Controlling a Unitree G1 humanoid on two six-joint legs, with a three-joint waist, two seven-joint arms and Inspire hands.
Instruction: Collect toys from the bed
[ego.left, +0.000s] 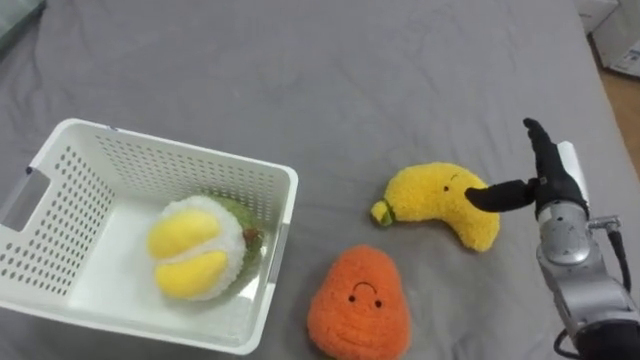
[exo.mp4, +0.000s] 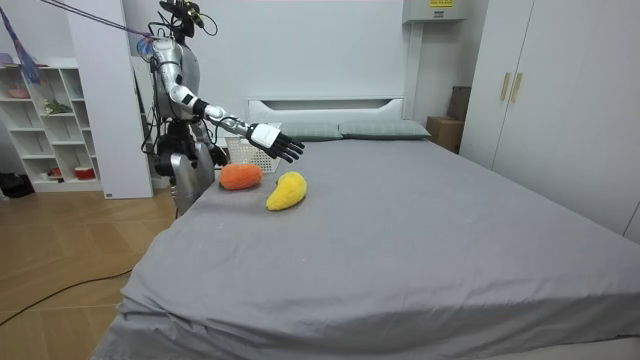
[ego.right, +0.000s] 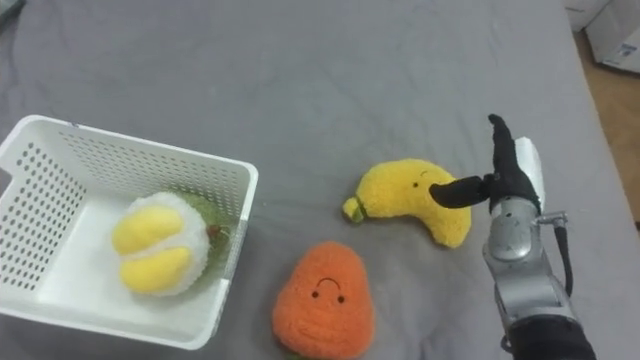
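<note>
Banana toy (ego.left: 440, 200): yellow plush, lying on the grey bed (ego.left: 300, 70) near the side edge where the robot stands, curved, with its green stem end pointing towards the basket.
Orange toy (ego.left: 358, 300): round plush with a small stitched face, just beside the banana toy and closer still to that same bed edge; the two are apart.
Toy in basket (ego.left: 195, 248): a yellow, white and green plush lying inside the white basket (ego.left: 180, 150), against the wall nearest the orange toy.
Basket: slotted white plastic, standing on the bed to the robot's left of both loose toys, near the bed's edge; in the room view it sits behind the orange toy, towards the headboard (exo.mp4: 325, 105).
Right hand (ego.left: 548, 180): reached out over the bed at the banana toy's thick end, fingers straight and spread, thumb stretched sideways across the toy's top; nothing held. The room view shows it above the toy with a gap between them.
Robot: stands at the bed's side edge on the room view's left, near the head end, right arm extended.
Pillows (exo.mp4: 385, 130): two, grey, along the headboard.
</note>
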